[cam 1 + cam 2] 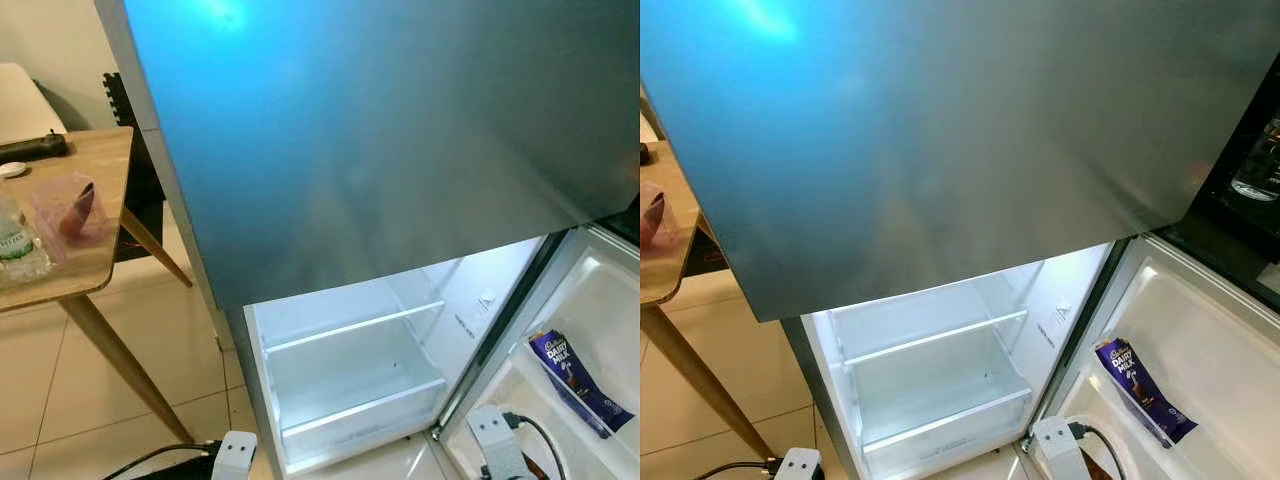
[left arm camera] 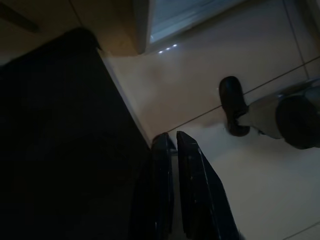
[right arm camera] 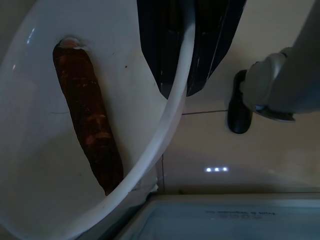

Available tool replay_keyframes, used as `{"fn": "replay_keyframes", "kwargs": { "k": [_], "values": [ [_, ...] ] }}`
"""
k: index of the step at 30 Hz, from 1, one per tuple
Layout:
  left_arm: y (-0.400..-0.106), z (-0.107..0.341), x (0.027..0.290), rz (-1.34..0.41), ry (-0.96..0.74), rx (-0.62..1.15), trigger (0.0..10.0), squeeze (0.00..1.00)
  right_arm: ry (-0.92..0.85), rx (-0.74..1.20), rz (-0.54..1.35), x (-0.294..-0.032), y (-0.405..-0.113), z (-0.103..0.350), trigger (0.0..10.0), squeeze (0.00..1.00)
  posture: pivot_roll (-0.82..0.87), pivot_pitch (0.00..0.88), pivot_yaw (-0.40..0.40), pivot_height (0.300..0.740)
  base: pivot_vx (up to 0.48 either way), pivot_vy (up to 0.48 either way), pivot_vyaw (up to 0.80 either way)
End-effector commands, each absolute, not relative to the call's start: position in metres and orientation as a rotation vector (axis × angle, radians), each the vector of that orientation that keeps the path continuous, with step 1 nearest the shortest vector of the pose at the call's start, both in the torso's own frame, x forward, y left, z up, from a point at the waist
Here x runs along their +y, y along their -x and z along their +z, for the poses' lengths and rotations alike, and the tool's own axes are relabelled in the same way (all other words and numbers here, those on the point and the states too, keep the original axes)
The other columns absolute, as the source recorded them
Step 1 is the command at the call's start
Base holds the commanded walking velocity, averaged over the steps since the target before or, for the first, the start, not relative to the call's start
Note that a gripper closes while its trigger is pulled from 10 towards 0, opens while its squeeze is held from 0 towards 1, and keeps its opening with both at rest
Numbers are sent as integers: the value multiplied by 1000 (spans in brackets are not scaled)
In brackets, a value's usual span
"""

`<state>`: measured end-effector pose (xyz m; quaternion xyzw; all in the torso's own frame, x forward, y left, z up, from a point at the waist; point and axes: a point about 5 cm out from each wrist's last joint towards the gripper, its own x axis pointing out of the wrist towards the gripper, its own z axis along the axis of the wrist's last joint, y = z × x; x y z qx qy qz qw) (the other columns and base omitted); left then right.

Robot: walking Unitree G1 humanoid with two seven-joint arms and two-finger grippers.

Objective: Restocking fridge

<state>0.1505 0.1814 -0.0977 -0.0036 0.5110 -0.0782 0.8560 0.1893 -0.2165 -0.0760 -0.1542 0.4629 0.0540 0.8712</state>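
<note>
The fridge (image 1: 350,370) stands open, its shelves bare, a chocolate bar (image 1: 578,380) in the door. The right gripper (image 3: 182,75) pinches the rim of a white bowl (image 3: 30,165) holding a brown root vegetable (image 3: 90,115), ready for shelving. The left gripper (image 2: 172,190) hangs narrowed.

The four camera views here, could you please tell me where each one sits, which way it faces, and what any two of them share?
Left eye view: on the head, looking down at the open white-lined fridge compartment and light wooden table; both wrists show at the bottom edge.
Right eye view: same head, same fridge, with the purple chocolate bar in the door shelf.
Left wrist view: looks down along the left gripper, jaws together, at pale floor tiles.
Right wrist view: looks down along the right gripper, clamped on a white bowl's rim holding a brown root vegetable.
Both wrist views share the robot's foot.
</note>
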Motion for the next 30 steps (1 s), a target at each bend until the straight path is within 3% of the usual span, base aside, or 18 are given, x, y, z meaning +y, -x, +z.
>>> {"fn": "replay_keyframes", "kwargs": {
  "k": [1, 9, 16, 30],
  "values": [
    [-149, -98, 188, -165, -33, 1085, 10000, 0, 313, 985, 86, -217, -187, -77, 10000, 0, -1, 0, -8, 740, 0, 0, 0],
    [-145, -99, 191, -163, -56, 1095, 10000, 0, 292, 995, 66, -219, -184, -79, 10000, 0, -10, 0, -13, 740, 0, 0, 0],
    [-143, -100, 192, -155, -68, 1105, 10000, 0, 409, 971, 148, -218, -187, -77, 10000, 0, -17, 0, -13, 740, 0, -389, 0],
    [-143, -100, 190, -153, -56, 1102, 10000, 0, 599, 900, 305, -205, -202, -71, 10000, 0, -27, 0, -18, 740, 0, 0, 0]
  ]
}}
